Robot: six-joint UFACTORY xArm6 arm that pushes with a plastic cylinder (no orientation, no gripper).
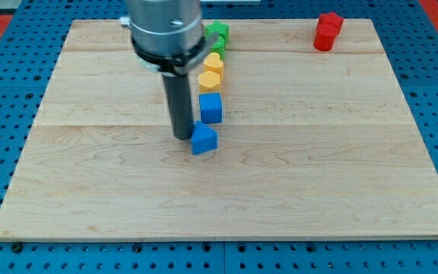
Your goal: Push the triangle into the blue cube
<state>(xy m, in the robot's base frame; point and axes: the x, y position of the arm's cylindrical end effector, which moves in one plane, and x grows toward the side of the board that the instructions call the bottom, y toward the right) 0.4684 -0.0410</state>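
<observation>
A blue triangle block (204,140) lies near the board's middle. A blue cube (211,107) stands just above it, a small gap between them. My tip (182,136) is at the triangle's left side, touching or almost touching it. The rod rises from there to the arm's grey body at the view's top.
Above the blue cube stand a yellow block (211,79), another yellow block (214,62) and a green block (217,33), in a column. A red block (327,31) sits at the top right. The wooden board (318,175) lies on a blue pegboard.
</observation>
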